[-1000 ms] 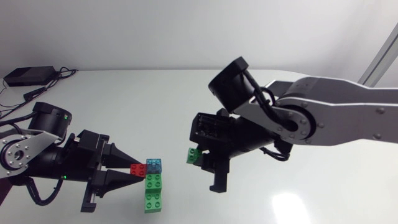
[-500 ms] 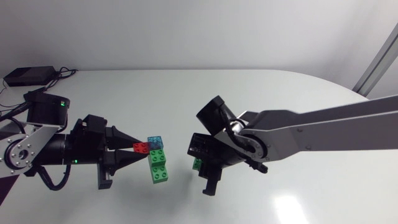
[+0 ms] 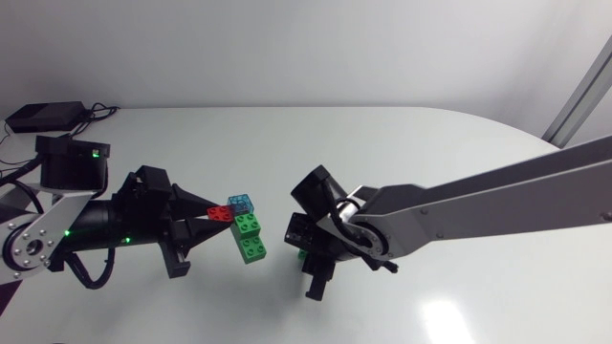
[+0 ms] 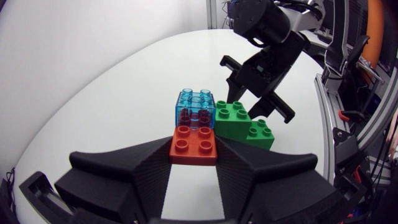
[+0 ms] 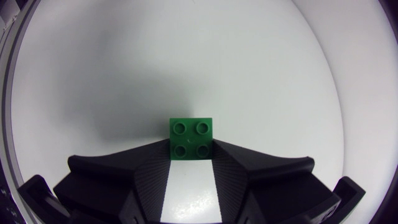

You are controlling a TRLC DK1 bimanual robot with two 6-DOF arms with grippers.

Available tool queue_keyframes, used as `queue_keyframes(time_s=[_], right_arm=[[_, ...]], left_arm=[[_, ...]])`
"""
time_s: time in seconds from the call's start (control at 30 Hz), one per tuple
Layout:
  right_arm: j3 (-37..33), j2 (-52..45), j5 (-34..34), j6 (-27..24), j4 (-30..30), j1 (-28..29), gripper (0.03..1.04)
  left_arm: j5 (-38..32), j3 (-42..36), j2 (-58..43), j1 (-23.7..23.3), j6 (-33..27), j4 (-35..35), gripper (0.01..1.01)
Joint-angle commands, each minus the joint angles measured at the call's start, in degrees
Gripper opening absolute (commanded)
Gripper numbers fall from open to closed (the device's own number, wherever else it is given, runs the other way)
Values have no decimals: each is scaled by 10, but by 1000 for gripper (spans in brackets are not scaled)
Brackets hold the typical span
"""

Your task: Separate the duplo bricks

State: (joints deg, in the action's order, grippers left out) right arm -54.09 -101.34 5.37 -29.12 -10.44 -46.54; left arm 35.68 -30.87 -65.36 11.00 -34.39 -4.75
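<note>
Red brick [image 4: 194, 140] is pinched in the left end effector [image 4: 194, 152], so the blue brick [image 4: 195, 109] and the big green bricks [image 4: 244, 124] stuck to it hang above the table [image 3: 382, 143]. One small green brick [image 5: 191, 134] is pinched in the right end effector [image 5: 191, 150], apart from the clump, ready to set down, I think. Left arm reaches flat toward the middle. Right arm stretches long, tipped down.

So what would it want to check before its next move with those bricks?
1. Left end effector shut on the red brick: ok.
2. Blue brick and light green bricks off the red brick: not ok, all joined.
3. Right end effector free to pull: not ok, shut on the dark green brick.
4. Dark green brick resting on the table: cannot tell.
5. The two end effectors apart: ok.
</note>
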Motion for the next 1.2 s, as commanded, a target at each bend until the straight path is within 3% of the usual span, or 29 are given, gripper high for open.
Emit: queue_keyframes(time_s=[0.0, 0.23, 0.47, 0.63, 1.03, 1.17], right_arm=[[16, -22, 12, 14, 11, -11, 331], [-1, -42, 13, 29, 9, -11, 331], [-41, -46, -78, 55, -34, 45, 331], [-65, -66, -102, 69, -47, 73, 331], [-69, -84, -106, 84, -54, 74, 336], [-72, -84, -115, 89, -58, 74, 393]], left_arm=[[-9, 20, 4, 3, 28, 20, 382], [-27, 24, 0, 8, 43, 39, 382], [-36, 34, 7, 5, 45, 48, 382], [-40, 37, 10, 2, 51, 57, 382], [-46, 43, 16, 1, 62, 70, 384], [-47, 44, 17, 3, 67, 73, 384]])
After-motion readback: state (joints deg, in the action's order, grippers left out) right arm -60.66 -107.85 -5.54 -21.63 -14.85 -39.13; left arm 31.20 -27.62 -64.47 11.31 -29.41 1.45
